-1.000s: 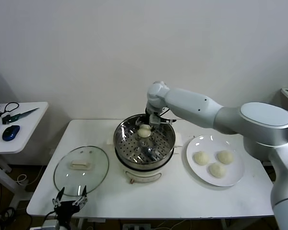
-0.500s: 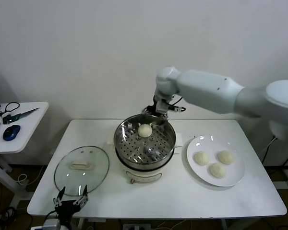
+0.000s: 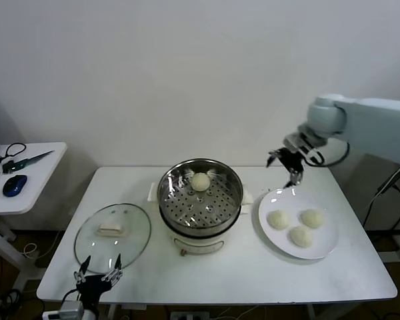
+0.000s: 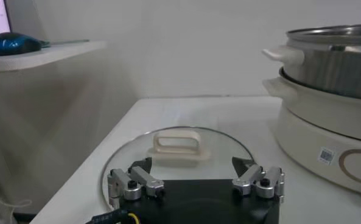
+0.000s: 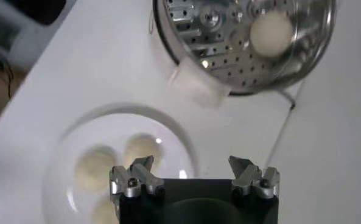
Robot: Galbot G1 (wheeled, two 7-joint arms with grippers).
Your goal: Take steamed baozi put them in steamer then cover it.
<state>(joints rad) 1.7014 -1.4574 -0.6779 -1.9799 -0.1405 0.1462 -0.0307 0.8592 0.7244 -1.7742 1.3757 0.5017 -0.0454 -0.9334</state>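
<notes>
One bun (image 3: 201, 181) sits in the steamer (image 3: 201, 200); the right tool (image 3: 288, 162) hangs open and empty above the plate (image 3: 298, 223), while the left tool (image 3: 99, 278) waits open by the lid (image 3: 113, 233).

Steamer (image 3: 201, 193): shiny stainless steel basket, perforated bottom, mirror-like walls; base glossy cream plastic. Baozi (image 3: 201, 181) inside: matt, smooth cream dough; same finish on 3 buns (image 3: 295, 227) on plate. Plate (image 3: 270, 201): glossy white, looks ceramic, w/ light glints. Cover (image 3: 113, 233): clear glass, thin metal rim, matt cream plastic handle. Table (image 3: 240, 273): smooth white, slight sheen. Right gripper (image 3: 288, 164), left gripper (image 3: 99, 277): black bodies, bare-metal finger parts.
</notes>
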